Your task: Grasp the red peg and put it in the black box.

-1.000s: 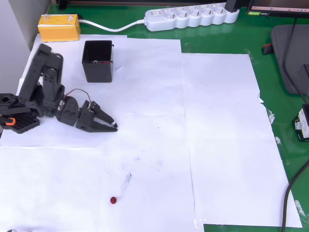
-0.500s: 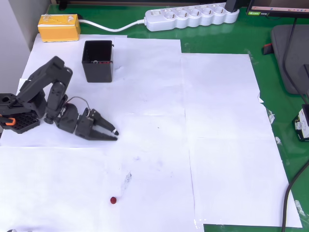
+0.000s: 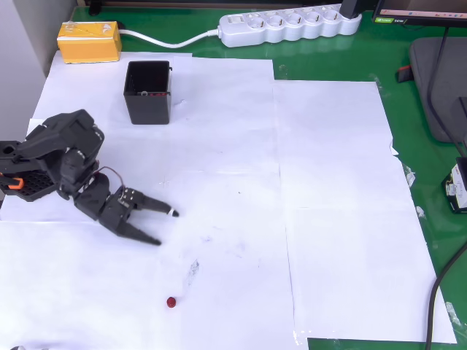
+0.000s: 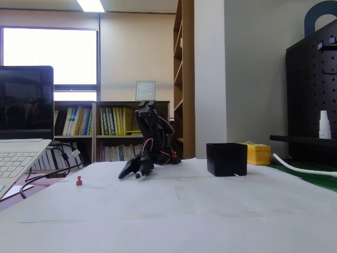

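Since half a second ago my arm has folded lower and swung my tool [image 3: 162, 227] toward the bottom of the overhead view, and its two fingers, which were nearly together, now stand spread apart with nothing between them. Seen from the side in the fixed view, my tool [image 4: 132, 172] hangs low, tips close to the paper, though I cannot tell whether they touch it. Ahead of my fingertips and a little past them lies the red peg [image 3: 171, 302], alone on the white paper sheets [image 3: 328, 219] that cover the green desk [image 3: 430, 109]; in the fixed view the red peg [image 4: 79, 181] sits to the left of my tool, well apart from it. Behind my tool, on the far side of my arm from the peg, stands the black box [image 3: 148, 92], upright and open at the top, also on the paper; the fixed view shows the black box [image 4: 226, 159] to the right. Farther still beyond the box are a yellow block [image 3: 89, 41] and a white power strip [image 3: 288, 25].
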Robot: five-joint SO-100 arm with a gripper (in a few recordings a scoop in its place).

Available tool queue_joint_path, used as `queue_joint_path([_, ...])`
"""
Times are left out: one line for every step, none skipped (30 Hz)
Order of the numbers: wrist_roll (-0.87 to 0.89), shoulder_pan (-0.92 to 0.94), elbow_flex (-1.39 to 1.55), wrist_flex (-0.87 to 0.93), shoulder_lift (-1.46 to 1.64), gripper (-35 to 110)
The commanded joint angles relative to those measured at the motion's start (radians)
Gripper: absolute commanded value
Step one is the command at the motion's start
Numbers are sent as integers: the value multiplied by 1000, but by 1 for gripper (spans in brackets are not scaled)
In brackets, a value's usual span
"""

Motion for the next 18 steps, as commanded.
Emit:
queue_joint_path([-12,67,15,35,-49,27])
queue_joint_path([-14,83,17,55,-61,27])
queue_joint_path([-17,97,17,75,-74,28])
queue_joint_path([-17,109,20,92,-84,29])
queue_joint_path([-17,121,23,109,-95,30])
queue_joint_path([-20,129,25,127,-107,30])
queue_joint_path([-26,135,25,147,-118,30])
queue_joint_path([-32,138,28,169,-130,30])
queue_joint_path([-35,141,34,195,-141,30])
queue_joint_path([-38,144,38,224,-158,30])
queue_joint_path([-41,147,44,255,-172,30])
queue_joint_path([-44,150,51,284,-184,30])
queue_joint_path([-48,152,57,308,-198,30])
queue_joint_path([-54,152,67,333,-209,30])
queue_joint_path([-60,152,80,357,-216,30])
queue_joint_path([-63,152,91,374,-221,30])
queue_joint_path([-64,153,103,390,-224,30])
queue_joint_path([-69,155,115,405,-225,30])
